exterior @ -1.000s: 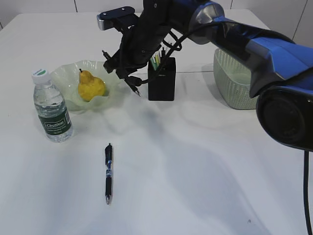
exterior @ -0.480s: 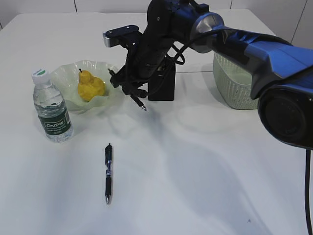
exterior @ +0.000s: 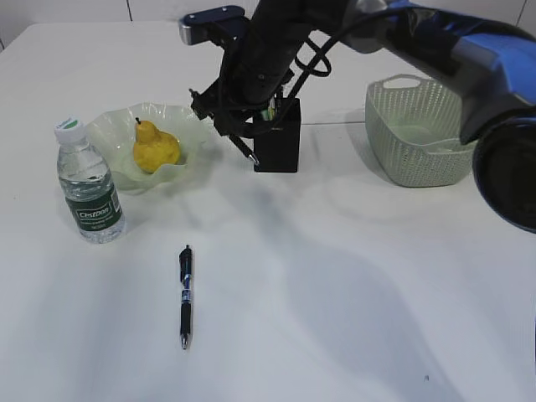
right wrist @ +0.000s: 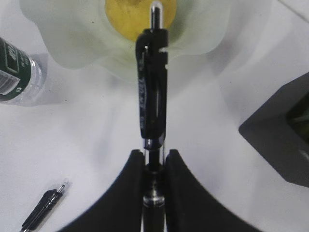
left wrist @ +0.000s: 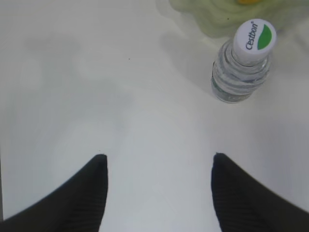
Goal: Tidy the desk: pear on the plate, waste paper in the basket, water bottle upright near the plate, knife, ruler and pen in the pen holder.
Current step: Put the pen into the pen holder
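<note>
My right gripper (right wrist: 154, 157) is shut on a black pen (right wrist: 152, 96) and holds it in the air just left of the black pen holder (exterior: 277, 134), tip pointing down (exterior: 245, 151). The pen holder has some items in it. A second black pen (exterior: 184, 295) lies on the table in front; it also shows in the right wrist view (right wrist: 42, 208). The yellow pear (exterior: 155, 147) sits on the pale green plate (exterior: 109, 130). The water bottle (exterior: 88, 186) stands upright left of the plate. My left gripper (left wrist: 159, 162) is open and empty above bare table, near the bottle (left wrist: 243, 60).
A pale green basket (exterior: 414, 130) stands at the right of the pen holder. The right arm reaches across the back of the table from the right. The table's far edge runs behind the plate and holder.
My right gripper has barely moved with the pen, and is still just beside the pen holder. The left side has not changed.
</note>
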Action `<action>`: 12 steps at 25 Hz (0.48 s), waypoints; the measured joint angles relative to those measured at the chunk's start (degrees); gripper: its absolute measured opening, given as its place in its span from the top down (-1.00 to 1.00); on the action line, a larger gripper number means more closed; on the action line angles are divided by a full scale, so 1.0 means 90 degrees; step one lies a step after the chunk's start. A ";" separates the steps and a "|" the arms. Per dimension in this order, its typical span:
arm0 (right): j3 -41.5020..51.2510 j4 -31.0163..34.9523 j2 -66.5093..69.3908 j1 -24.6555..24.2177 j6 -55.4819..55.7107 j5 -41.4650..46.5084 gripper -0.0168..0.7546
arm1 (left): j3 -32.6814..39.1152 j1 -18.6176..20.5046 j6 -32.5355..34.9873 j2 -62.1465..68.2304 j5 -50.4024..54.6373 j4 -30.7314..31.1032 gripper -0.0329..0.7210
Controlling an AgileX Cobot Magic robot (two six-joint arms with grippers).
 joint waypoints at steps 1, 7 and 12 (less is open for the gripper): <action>0.0000 -0.0032 -0.0058 0.0000 0.0020 0.0033 0.74 | 0.0000 0.0000 0.0000 0.0000 0.0000 0.0000 -0.34; 0.0000 -0.0075 -0.0562 0.0000 0.0094 0.0246 0.74 | 0.0000 0.0000 0.0000 0.0000 -0.0076 0.0000 -0.34; 0.0000 -0.0099 -0.1022 0.0000 0.0121 0.0479 0.74 | 0.0000 0.0000 0.0000 0.0000 -0.0158 0.0000 -0.34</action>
